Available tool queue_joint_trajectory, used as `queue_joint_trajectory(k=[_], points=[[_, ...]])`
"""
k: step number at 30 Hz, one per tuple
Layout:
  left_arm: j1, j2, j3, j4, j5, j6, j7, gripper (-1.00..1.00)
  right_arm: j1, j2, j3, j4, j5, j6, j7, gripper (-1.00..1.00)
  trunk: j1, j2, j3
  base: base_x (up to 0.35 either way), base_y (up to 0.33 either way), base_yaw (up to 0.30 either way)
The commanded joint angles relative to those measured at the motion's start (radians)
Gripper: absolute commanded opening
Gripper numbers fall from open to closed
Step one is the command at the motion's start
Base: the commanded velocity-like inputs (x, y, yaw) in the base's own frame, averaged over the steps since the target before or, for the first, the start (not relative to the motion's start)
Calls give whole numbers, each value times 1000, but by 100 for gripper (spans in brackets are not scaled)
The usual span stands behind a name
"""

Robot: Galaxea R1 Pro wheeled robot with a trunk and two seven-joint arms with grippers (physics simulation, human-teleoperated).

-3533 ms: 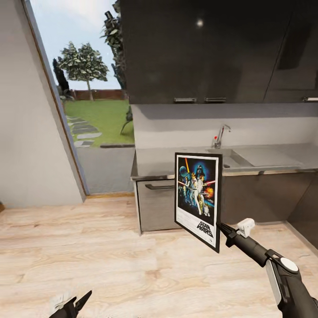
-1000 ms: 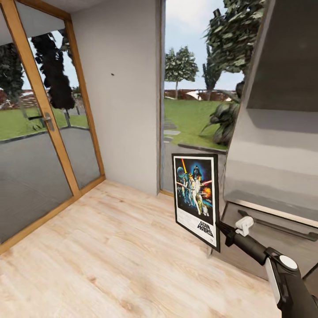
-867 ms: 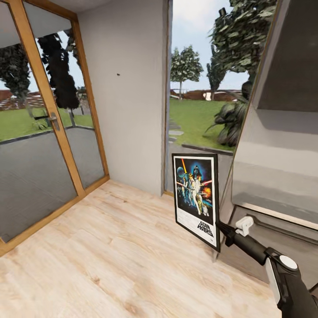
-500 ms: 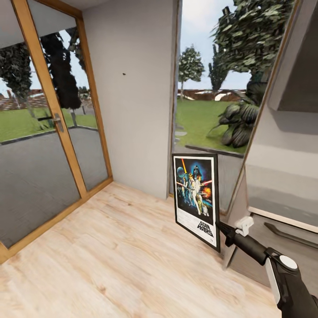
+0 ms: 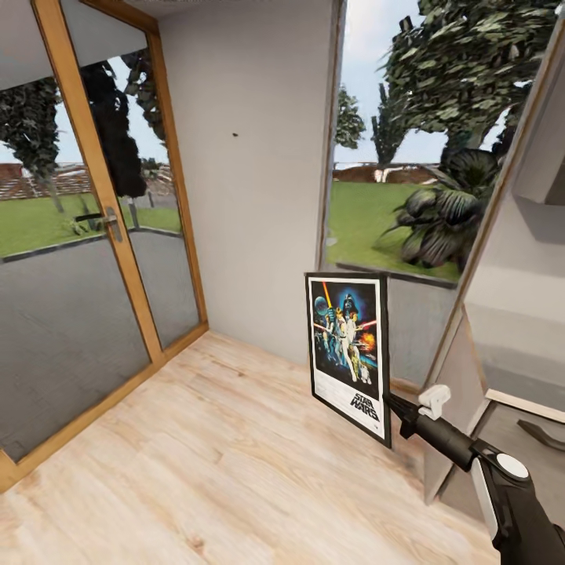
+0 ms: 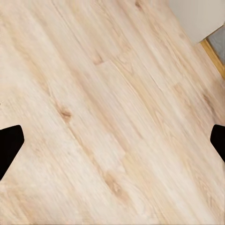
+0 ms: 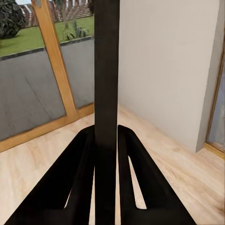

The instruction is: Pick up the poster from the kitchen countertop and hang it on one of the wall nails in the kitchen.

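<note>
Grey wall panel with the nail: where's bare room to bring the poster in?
Wall is bare around the nail, from the wood door frame to the window edge. Crowded: cabinet end beside the poster, held by the right gripper.

- Floor [image 5: 196,463]: pale wood planks, also in the left wrist view
- Glass door [image 5: 71,235]: orange-brown wooden frame, dark handle [image 5: 106,222]
- Grey wall [image 5: 251,196] between door and window [image 5: 392,157]
- Outside: lawn [image 5: 377,220], trees [image 5: 463,63], leafy bush [image 5: 439,224], grey paving [image 5: 63,329]
</note>
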Motion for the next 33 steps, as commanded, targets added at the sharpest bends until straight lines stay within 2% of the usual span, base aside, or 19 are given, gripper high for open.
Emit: queue_joint_trajectory(k=[1,9,33], points=[[-1,1,-9,0,9,-4,-3,100,-1,1,-3,-2,5,5,9,-100,1,-2,-1,240,301,0],[-1,1,-8,0,9,-4,-4,100,-1,1,-3,-2,5,5,9,-100,1,-2,9,235,303,0],[-1,0,-9,0,9,-4,-4,100,-1,2,0,1,5,4,9,-100,1,-2,11,221,307,0]])
